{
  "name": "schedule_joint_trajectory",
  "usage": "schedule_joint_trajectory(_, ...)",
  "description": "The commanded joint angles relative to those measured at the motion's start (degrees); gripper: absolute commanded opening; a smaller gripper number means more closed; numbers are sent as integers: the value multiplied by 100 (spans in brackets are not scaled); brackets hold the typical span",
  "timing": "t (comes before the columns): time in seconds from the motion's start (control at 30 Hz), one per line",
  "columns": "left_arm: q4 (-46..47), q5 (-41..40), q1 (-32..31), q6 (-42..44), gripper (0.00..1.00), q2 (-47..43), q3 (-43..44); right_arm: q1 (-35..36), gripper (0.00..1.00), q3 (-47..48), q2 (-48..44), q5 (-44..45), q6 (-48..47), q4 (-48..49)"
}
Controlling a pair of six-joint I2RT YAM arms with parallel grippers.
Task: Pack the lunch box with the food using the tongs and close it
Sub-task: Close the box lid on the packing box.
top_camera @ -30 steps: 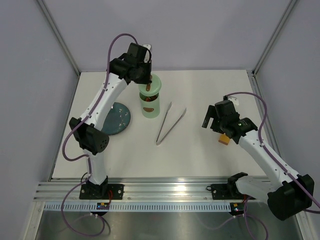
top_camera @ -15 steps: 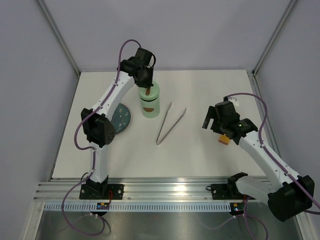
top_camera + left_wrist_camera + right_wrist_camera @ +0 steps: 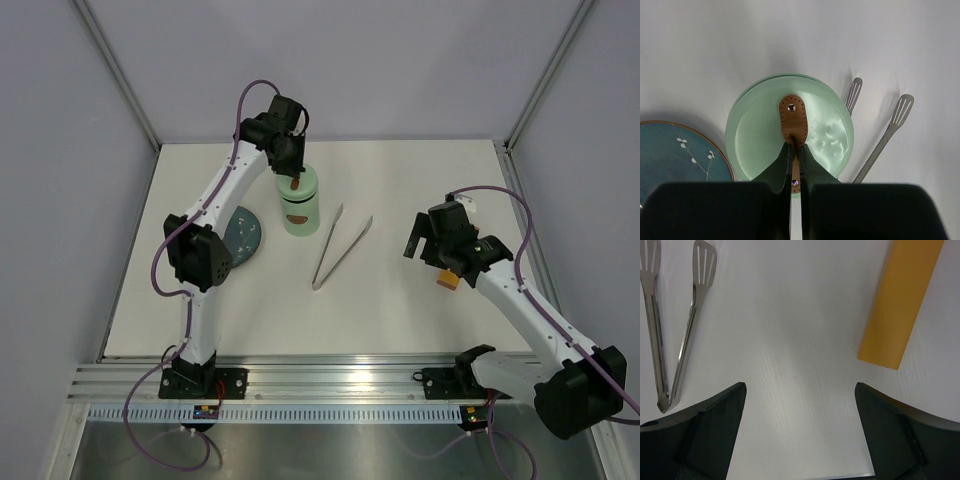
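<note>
The left tool (image 3: 795, 152) is clamped narrow on the brown handle (image 3: 793, 117) of the lid (image 3: 827, 132), which appears seated on the lunch box (image 3: 299, 212) near the far edge of the desk (image 3: 400, 310). Press straight down, keeping it level, then let go. The right tool (image 3: 800, 387) gapes wide and empty over the desk's right side.

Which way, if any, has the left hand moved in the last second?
Yes: left hand sank onto the lunch box, seating the lid; tongs unmoved.

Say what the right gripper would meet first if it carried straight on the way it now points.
Probably the bare table: the open right gripper faces it, with the tongs off to one side and the orange strip to the other, neither in its line.
</note>
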Motion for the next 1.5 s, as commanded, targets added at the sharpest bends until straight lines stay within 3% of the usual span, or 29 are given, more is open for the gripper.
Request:
schedule_joint_trajectory(0.0, -141, 132, 4, 89, 0, -90, 175, -31, 98, 137, 58, 0, -20, 98)
schedule_joint_trajectory(0.57, 132, 439, -5, 45, 0, -538, -598, -31, 98, 102, 94, -26, -11, 107)
schedule_joint_trajectory(1.07, 202, 413, -32, 37, 0, -398, -730, -31, 98, 40, 23, 0, 15, 81)
schedule_joint_trajectory(1.17, 211, 369, -58, 36, 12, -477, -757, -22, 98, 5, 6, 9, 24, 81)
schedule_joint_trajectory(1.23, 211, 299, -84, 54, 30, -573, -713, -31, 98, 5, 6, 9, 33, 90)
schedule_joint_trajectory(1.47, 158, -26, -111, 133, 43, -776, -546, -22, 98, 49, 102, -26, 33, 142)
